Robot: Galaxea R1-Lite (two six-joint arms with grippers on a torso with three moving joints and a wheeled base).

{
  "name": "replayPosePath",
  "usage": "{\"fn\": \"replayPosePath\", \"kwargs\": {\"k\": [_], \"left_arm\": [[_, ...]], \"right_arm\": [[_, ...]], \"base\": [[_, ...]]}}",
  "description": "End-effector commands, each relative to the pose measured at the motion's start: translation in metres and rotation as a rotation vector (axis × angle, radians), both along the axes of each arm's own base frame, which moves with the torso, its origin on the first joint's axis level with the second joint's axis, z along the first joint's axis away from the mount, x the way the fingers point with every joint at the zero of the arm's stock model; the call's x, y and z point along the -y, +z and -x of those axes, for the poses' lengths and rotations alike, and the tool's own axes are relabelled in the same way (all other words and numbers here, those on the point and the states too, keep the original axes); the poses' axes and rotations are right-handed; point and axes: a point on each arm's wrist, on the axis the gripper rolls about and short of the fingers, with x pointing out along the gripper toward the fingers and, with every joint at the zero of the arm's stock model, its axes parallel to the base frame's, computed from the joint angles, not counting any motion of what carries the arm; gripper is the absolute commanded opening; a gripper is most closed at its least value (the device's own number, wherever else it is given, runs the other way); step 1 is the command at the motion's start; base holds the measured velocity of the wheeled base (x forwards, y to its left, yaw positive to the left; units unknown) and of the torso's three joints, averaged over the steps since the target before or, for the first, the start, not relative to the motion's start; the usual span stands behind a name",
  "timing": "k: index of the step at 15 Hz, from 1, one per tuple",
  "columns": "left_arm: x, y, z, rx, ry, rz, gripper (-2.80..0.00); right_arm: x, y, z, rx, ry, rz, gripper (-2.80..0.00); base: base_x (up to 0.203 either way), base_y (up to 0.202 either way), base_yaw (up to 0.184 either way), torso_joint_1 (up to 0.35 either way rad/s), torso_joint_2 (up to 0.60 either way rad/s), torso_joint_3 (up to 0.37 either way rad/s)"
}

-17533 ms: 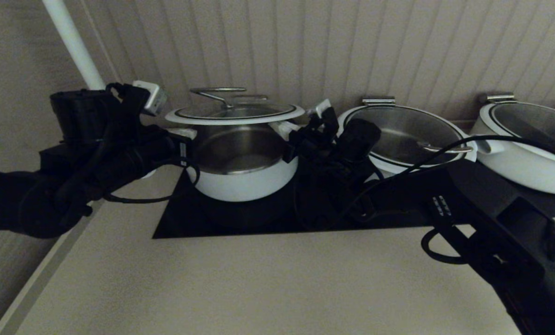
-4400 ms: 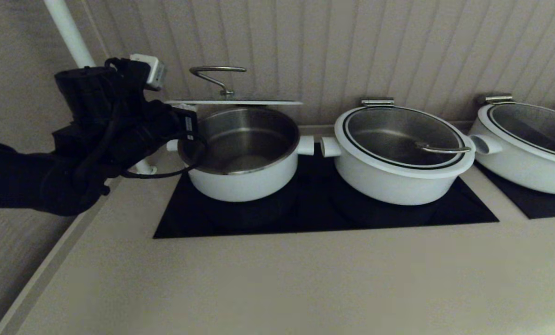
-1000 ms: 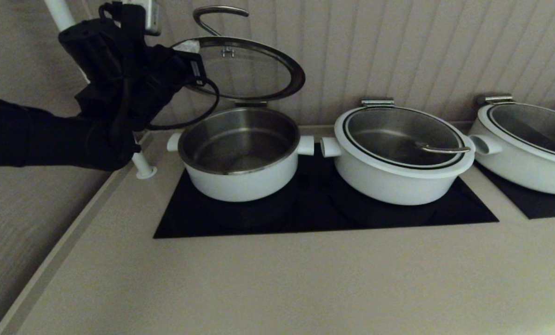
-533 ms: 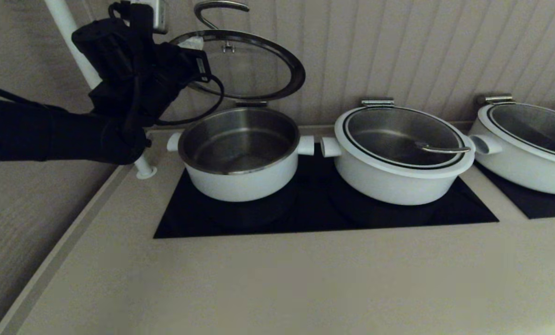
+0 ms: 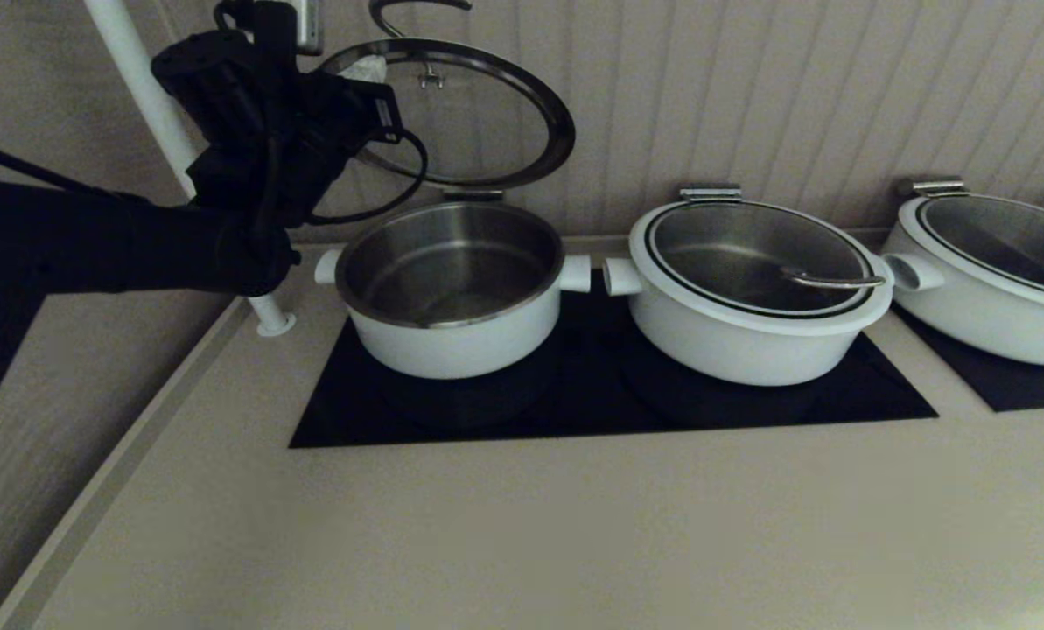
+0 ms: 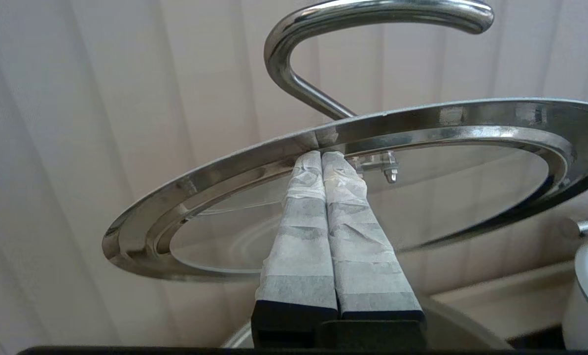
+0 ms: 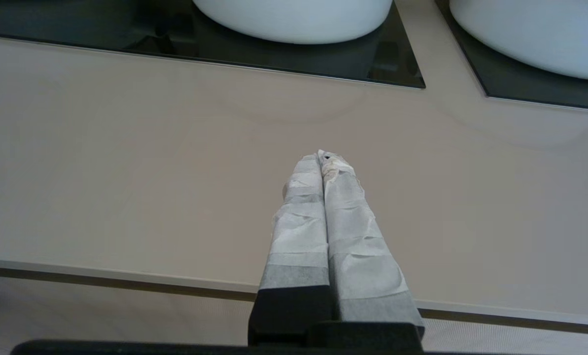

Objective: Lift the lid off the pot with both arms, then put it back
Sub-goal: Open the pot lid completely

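Observation:
The pot stands open on the black hob, its steel bowl bare. The lid is tipped up above the pot's back edge, its steel underside facing me and its wire loop handle at the top. My left gripper is shut, and its taped tips press up under the lid's near left rim. In the left wrist view the shut gripper meets the lid's steel edge below the handle. My right gripper is shut and empty over the counter's front, outside the head view.
Two wider white pots with lids on stand to the right of the pot. A white pole rises at the back left beside my left arm. The ribbed wall is close behind the lid. The beige counter lies in front.
Over the last second my left arm has moved up and slightly right, and the lid has tipped a little higher. Earlier both grippers were at the lid; the right one has withdrawn.

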Motion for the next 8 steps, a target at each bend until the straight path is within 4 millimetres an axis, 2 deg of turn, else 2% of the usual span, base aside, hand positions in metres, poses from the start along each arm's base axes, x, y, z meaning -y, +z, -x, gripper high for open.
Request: {"fn": "replayPosePath", "kwargs": {"k": [1,8], "left_arm": [[0.002,-0.002,-0.007,0.012,0.0,0.003,-2.8],[0.006,-0.003,-0.022,0.041,0.0,0.009,-2.8]], "right_arm": [[0.0,0.0,0.0,-0.001,-0.001,0.0,-2.8],[0.0,0.0,0.0,-0.003,0.002,0.0,-2.8]], "base": [[0.0,0.0,0.0,0.0,0.0,0.0],[0.0,0.0,0.0,0.0,0.0,0.0]]}}
